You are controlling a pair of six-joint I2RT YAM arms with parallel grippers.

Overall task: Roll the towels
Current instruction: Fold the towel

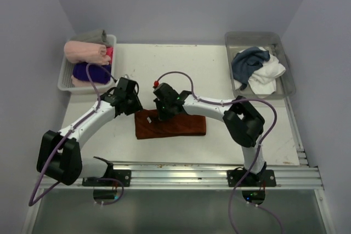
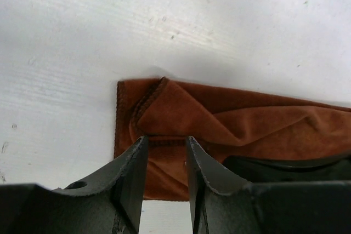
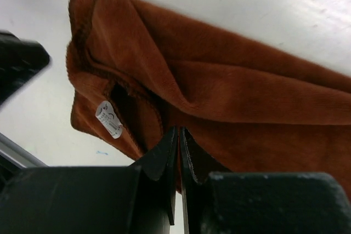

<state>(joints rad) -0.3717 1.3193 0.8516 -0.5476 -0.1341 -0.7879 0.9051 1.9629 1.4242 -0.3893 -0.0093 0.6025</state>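
Mid-table, between the two arms: rust-brown towel (image 1: 175, 125) (image 2: 230, 119) (image 3: 219, 97), folded into a long strip and lying flat on the white table (image 1: 219, 80), its long side running left to right.
Towel's left end: rumpled, one layer turned over on itself with the hemmed edge showing; a small white care tag (image 3: 108, 119) lies on the near fold.
Left gripper (image 1: 137, 111) (image 2: 167, 141): low over the towel's left end, jaws apart with a narrow gap, brown cloth visible through the gap.
Right gripper (image 1: 163, 118) (image 3: 179, 131): down on the strip just right of the left one, jaws pressed almost together, only a slit between them; whether cloth is caught in that slit I cannot tell.
Far right corner: clear bin (image 1: 255, 35) holding a slate-blue towel (image 1: 249, 61) and a white towel (image 1: 269, 75), both loosely heaped, touching each other.
Far left corner: white basket (image 1: 64, 80) with a pink roll (image 1: 85, 52), a purple roll (image 1: 88, 70) under it and a grey cloth (image 1: 96, 35) behind.
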